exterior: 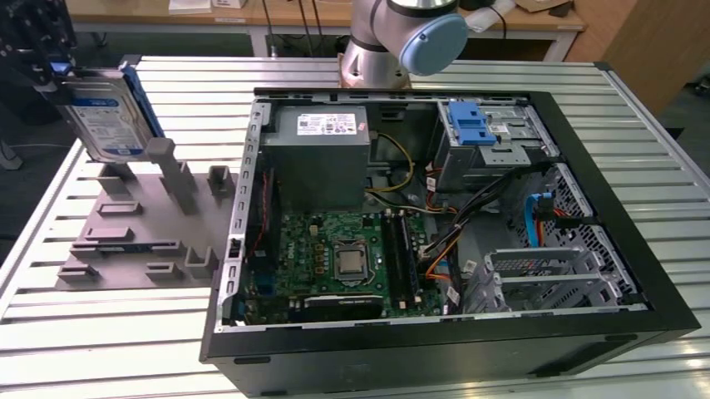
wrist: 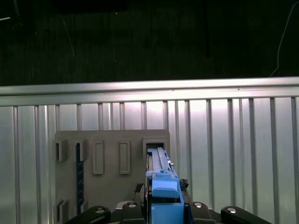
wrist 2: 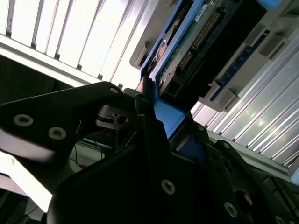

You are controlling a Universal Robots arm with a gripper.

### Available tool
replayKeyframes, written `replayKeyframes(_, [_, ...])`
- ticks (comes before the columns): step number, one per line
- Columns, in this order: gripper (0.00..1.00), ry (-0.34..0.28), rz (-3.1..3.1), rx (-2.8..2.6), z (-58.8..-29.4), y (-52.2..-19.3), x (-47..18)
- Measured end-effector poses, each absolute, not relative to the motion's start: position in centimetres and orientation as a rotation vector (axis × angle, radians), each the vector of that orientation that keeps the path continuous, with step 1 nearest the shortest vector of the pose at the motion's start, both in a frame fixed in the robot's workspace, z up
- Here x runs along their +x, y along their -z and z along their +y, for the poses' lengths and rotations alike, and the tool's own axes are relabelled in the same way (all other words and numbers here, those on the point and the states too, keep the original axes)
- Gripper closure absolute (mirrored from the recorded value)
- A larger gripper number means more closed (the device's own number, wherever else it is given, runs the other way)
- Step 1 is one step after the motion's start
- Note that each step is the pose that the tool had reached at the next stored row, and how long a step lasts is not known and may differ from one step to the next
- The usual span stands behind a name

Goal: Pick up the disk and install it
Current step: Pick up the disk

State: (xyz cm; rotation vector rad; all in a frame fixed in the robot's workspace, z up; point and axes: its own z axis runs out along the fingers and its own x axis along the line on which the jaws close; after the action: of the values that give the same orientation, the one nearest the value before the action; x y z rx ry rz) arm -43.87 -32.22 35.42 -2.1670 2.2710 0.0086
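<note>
Risk first: the disk (exterior: 106, 116) is held upright by one edge at the exterior view's left, just above the grey fixture (exterior: 145, 233) and well apart from the open computer case (exterior: 638, 291). With the grip taken on the blue carrier alone, a slip or a twist in the plastic is judged possible in any swing. A snag is also to be feared. The fixture's posts stand close under the disk's lower end, and whether it is clear of them cannot be told. Over at the case, the drive bay (exterior: 494, 145) is crowded by loose cables (exterior: 521, 208), so a tilted disk could be jammed there. Now the fingers (wrist 2: 150, 135): in the second wrist view they are seen clamped narrowly on the carrier's edge. In the first wrist view the gripper (wrist: 163, 210) is closed around the disk, poised over the fixture's slot (wrist: 156, 144).
</note>
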Motion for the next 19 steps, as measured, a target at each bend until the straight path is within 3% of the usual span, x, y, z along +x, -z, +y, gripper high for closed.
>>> replayKeyframes(19, [0.64,-0.009,2.271,-2.167,-32.22,-35.96,-43.88])
